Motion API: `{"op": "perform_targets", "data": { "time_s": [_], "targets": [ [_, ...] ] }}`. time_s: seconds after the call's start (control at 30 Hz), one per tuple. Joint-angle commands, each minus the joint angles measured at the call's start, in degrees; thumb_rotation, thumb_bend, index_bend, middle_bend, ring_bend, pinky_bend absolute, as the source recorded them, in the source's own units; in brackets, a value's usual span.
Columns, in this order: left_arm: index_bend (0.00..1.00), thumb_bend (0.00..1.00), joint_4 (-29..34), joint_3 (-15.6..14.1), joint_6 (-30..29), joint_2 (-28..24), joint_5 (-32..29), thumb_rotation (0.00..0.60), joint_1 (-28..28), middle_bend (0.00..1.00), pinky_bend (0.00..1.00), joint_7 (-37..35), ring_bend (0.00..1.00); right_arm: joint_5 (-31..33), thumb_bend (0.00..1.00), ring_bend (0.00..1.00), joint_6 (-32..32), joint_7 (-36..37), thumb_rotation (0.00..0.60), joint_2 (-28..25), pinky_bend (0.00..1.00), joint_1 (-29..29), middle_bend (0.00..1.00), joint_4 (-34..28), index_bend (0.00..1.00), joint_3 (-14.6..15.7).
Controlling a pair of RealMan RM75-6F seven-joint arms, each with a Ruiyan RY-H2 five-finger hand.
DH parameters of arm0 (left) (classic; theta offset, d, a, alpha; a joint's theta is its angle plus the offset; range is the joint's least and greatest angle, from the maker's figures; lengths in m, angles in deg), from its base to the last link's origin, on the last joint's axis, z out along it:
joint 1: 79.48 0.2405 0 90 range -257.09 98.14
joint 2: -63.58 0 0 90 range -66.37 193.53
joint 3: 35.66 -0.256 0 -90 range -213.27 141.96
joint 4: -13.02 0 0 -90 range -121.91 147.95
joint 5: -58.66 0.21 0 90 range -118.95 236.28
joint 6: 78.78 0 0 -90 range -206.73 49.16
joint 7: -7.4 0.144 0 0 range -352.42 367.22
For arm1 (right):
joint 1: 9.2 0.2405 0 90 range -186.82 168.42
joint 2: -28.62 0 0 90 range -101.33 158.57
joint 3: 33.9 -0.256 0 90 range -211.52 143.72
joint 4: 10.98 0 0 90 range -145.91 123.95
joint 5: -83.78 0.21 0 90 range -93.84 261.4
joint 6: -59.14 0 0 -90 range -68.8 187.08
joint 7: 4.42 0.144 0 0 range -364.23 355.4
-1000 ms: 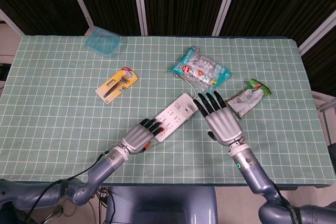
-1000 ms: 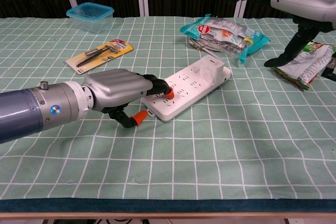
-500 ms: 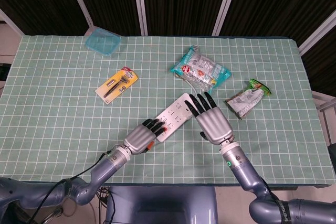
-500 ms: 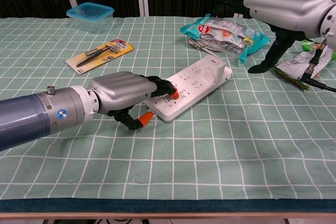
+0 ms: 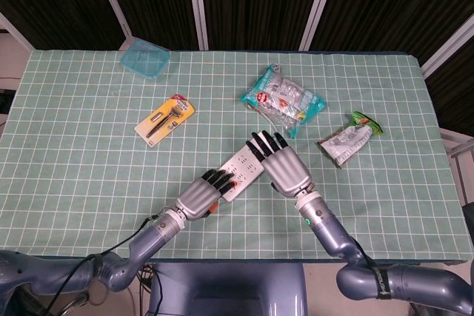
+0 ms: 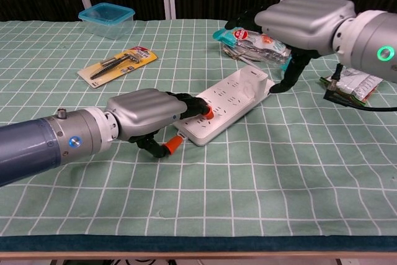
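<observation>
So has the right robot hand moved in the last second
Yes. The right robot hand has shifted left, away from the grey snack bag, and now hovers over the far end of the white power strip.

Landmark: white power strip [image 5: 244,169], lying diagonally mid-table. Its near-left end is blocked by the left hand [image 5: 198,195], fingertips resting on it; its far-right end is covered from above by the right hand [image 5: 280,169], fingers spread. Beyond the strip, the blue snack bag [image 5: 282,99] sits close, leaving a narrow gap. Right of it, the green packet [image 5: 346,138] is well apart. Far left, the yellow tool card [image 5: 164,119] and blue container [image 5: 145,59] stand well clear, with open cloth between.
</observation>
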Motion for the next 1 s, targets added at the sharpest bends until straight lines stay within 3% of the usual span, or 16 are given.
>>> {"op": "perform_targets", "data": {
  "time_s": [0.03, 0.47, 1.0],
  "targets": [
    [0.16, 0.58, -0.1, -0.1, -0.03, -0.04, 0.05, 0.6, -0.05, 0.09, 0.15, -0.17, 0.03, 1.44, 0.24, 0.12, 1.67, -0.83, 0.6, 2.5, 0.22, 2.35, 0.13, 3.5, 0.12, -0.12],
    [0.16, 0.58, -0.64, -0.72, -0.1, -0.82, 0.77, 0.6, -0.21, 0.09, 0.15, -1.58, 0.03, 6.64, 0.25, 0.2, 3.7, -0.96, 0.6, 6.56, 0.25, 5.62, 0.21, 14.08, 0.22, 0.26],
    [0.16, 0.58, -1.77, -1.21, -0.1, -0.42, 0.94, 0.6, -0.42, 0.09, 0.15, -2.7, 0.03, 8.23, 0.28, 0.24, 5.03, 1.33, 0.6, 8.76, 0.26, 7.06, 0.25, 19.37, 0.28, 2.23]
  ]
}}
